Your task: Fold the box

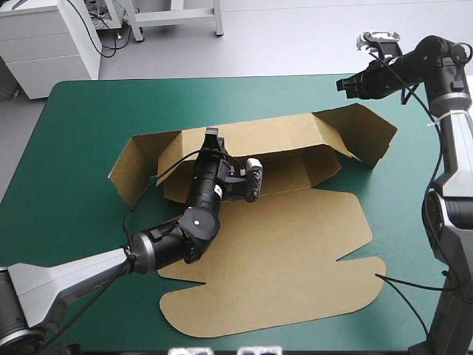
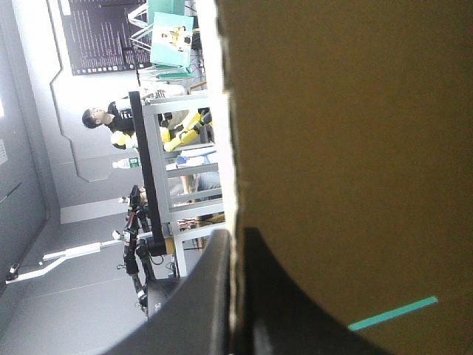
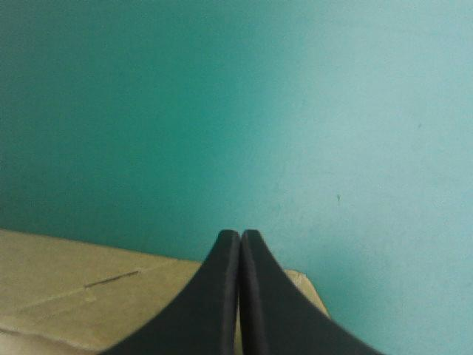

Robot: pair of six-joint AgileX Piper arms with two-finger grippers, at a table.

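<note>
**Left hand (image 1: pixel 212 138) clamped on the box (image 1: pixel 281 259) rear wall; right hand (image 3: pixel 240 235) pressed together, off the board.**

The left arm enters from the near left corner of the worktop (image 1: pixel 81 118) and lies across the flat lid panel. Its elbow is bent and the wrist reaches over the tray part to the top edge of the upright rear wall. In the left wrist view the board edge runs between the black fingers (image 2: pixel 199 296), one on each side. The right arm is raised over the far right corner, its hand near the splayed right flap but apart from it. In the right wrist view its fingers meet in one arch over the teal-green cover (image 3: pixel 310 111), with a brown corner beneath. The box sits mid-worktop with its rear wall up, end flaps angled outward and lid flat toward the near edge.
</note>
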